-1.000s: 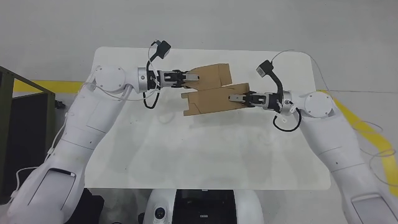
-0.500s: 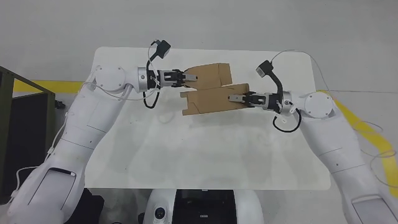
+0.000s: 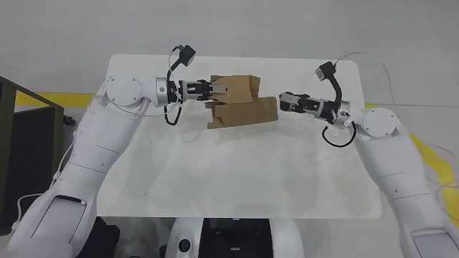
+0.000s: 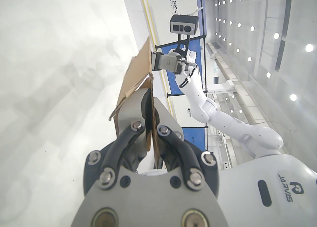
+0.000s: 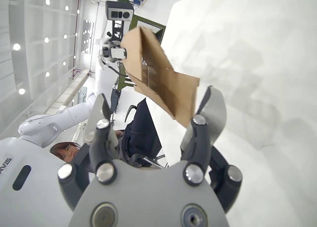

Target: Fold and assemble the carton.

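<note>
Carton (image 3: pixel 244 112): partly opened and held in the air above the far half of the table (image 3: pixel 237 179). One end is gripped, the other end is free.
Left gripper (image 3: pixel 215 90): closed narrow on a single cardboard panel at the carton's end – the only support.
Right gripper (image 3: pixel 282 101): fingers spread wide and holding nothing. It sits just beside the free end, with a cardboard corner close to one finger.
Risk, pivot: with a one-point hold on thin board, the free end may droop or swing about the pinch, and the panels would go out of square.
Risk, slip: any push from the right gripper loads the left pinch and could drag the panel out, dropping the carton onto the table.
Risk, snag: an open finger may catch the near corner on approach and bend it off the crease.
Risk, mis-grip: closing on two layers instead of one would flatten the carton – check which panel lies between the fingers first.
</note>
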Controlling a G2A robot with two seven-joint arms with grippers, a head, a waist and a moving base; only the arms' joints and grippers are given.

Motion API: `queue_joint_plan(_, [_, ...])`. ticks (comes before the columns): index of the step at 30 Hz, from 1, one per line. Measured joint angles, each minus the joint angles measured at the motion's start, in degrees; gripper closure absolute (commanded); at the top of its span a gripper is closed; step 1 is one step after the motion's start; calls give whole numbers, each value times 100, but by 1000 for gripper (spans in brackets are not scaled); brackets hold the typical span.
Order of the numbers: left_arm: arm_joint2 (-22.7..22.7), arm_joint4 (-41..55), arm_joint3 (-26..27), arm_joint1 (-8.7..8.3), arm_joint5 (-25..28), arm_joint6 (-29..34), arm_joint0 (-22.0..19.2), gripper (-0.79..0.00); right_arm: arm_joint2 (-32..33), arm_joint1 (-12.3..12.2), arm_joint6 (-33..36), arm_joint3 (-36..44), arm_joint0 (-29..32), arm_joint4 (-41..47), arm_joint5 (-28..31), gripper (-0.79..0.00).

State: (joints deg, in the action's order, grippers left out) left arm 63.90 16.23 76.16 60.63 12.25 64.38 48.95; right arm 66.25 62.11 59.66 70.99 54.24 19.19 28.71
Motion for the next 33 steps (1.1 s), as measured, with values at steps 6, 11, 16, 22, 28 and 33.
queue_joint_plan(6, [-31, 14, 85, -2, 78, 82, 39, 0, -10, -4, 686, 398, 67, 723, 533, -785])
queue_joint_plan(11, [-53, 109, 141, -1, 129, 215, 48, 0, -412, 103, 1060, 155, -186, 1213, 543, -785])
queue_joint_plan(16, [-64, 206, 200, -9, 145, 419, 58, 0, -882, 219, 1041, -72, -482, 1513, 549, -779])
queue_joint_plan(22, [-116, 334, 240, -5, 125, 582, 64, 0, -1195, 275, 934, -282, -703, 1637, 659, -727])
queue_joint_plan(28, [-127, 430, 273, -3, 137, 656, 41, 0, -1425, 310, 867, -492, -815, 1773, 725, -699])
queue_joint_plan(33, [-104, 472, 314, -14, 140, 691, 55, 0, -1562, 317, 833, -539, -856, 1885, 759, -702])
